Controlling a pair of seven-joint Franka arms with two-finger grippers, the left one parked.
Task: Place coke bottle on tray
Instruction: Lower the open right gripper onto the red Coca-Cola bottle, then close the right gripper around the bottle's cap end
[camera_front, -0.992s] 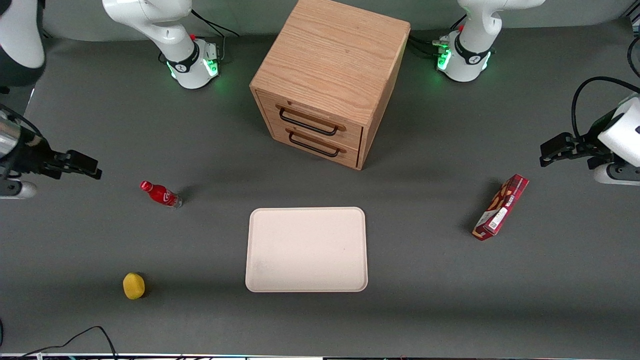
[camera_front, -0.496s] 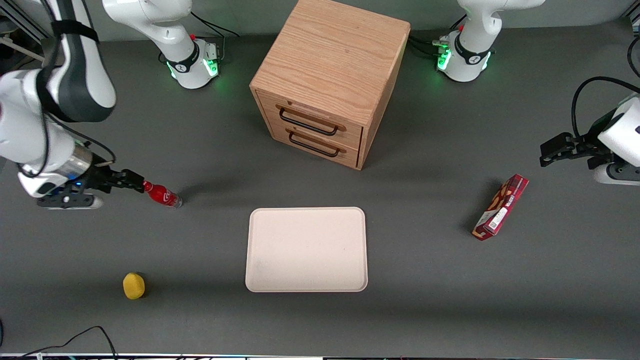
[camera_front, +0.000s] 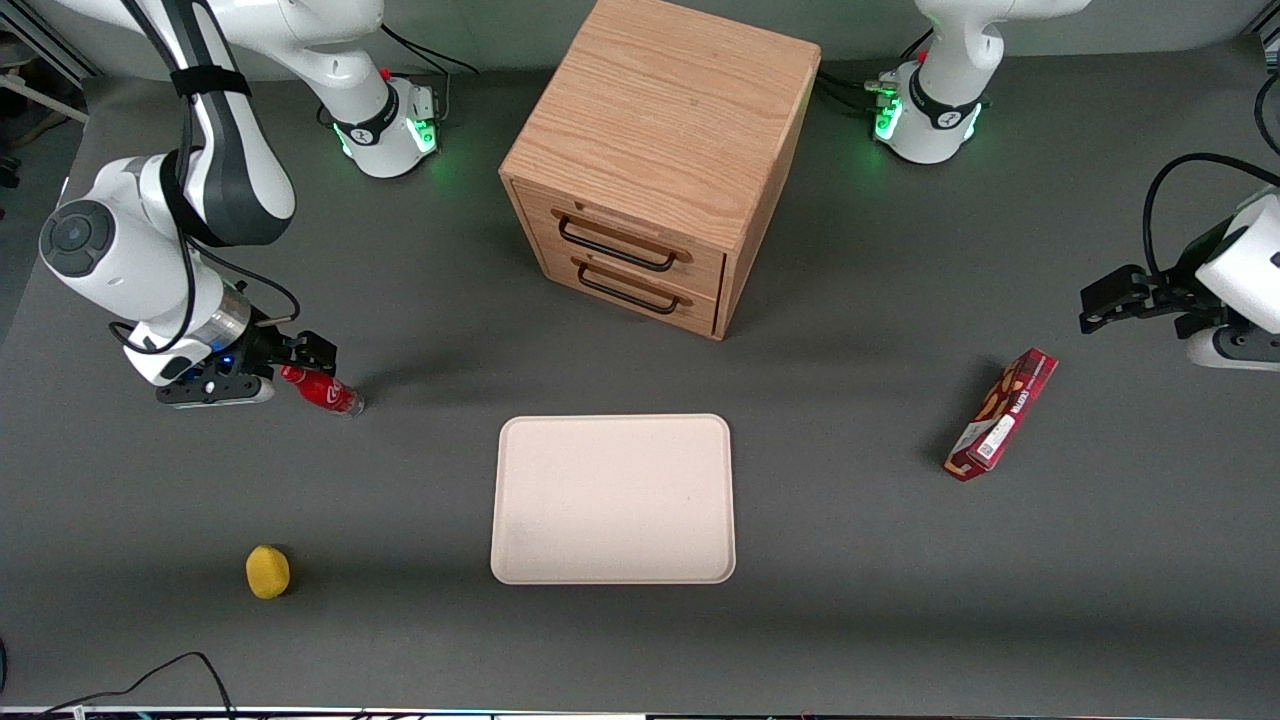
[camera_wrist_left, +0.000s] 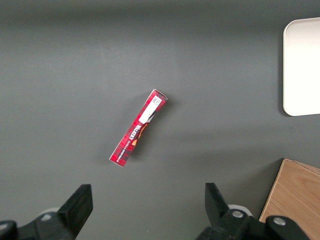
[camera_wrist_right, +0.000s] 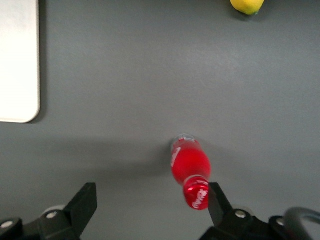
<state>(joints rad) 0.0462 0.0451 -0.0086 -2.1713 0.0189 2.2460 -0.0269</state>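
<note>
**Above the bottle, nothing gripped yet**

My tool (camera_front: 300, 358) hangs over the coke bottle (camera_front: 322, 389), which lies on its side on the desk (camera_front: 860, 560) toward my working end. From my wrist camera the fingers (camera_wrist_right: 82, 204) are spread wide with nothing between them; the bottle's red cap sits close to one finger, off centre in the gap, so I judge I am not yet lined up for a clean pinch.

The tray (camera_front: 613, 498) lies bare near the middle of the desk, in front of the wooden cabinet (camera_front: 655, 160). Seen from the front camera, the tray is at roughly 4 o'clock from the bottle and well apart from it. A yellow lump (camera_front: 267, 571) sits at about 7 o'clock from the bottle, nearer the front camera, and a red snack box (camera_front: 1002, 414) lies toward the parked arm's end.

So the task is barely begun. Everything that counts is left: centring, descending, closing on the bottle, lifting, carrying it over and setting it on the tray.
</note>
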